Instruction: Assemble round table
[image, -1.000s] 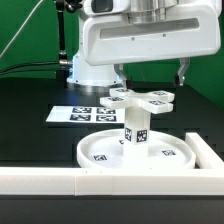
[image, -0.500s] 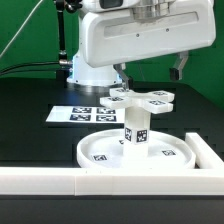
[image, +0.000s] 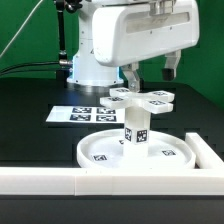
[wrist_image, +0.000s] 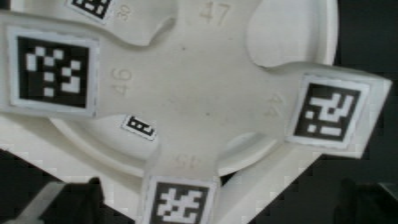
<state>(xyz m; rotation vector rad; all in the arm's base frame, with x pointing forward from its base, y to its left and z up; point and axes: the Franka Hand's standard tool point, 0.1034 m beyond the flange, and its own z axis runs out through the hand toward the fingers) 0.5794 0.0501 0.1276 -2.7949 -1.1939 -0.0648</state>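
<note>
The large rimmed round disc (image: 100, 152) lies flat on the black table. The short post (image: 135, 133) stands upright at its middle. The flat cross-shaped foot piece (image: 140, 98) sits on top of the post. My gripper (image: 151, 72) hangs just above the foot piece, open and empty, with one finger on each side and neither touching it. In the wrist view the foot piece (wrist_image: 187, 95) fills the frame with the disc (wrist_image: 267, 30) behind it. My fingertips do not show clearly there.
The marker board (image: 75, 114) lies on the table behind the disc, toward the exterior view's left. A long white border wall (image: 60, 180) runs along the front and turns back at the exterior view's right (image: 208, 150), close to the disc.
My hand has turned above the foot piece; the two fingers now look closer together. The table parts have not moved.
</note>
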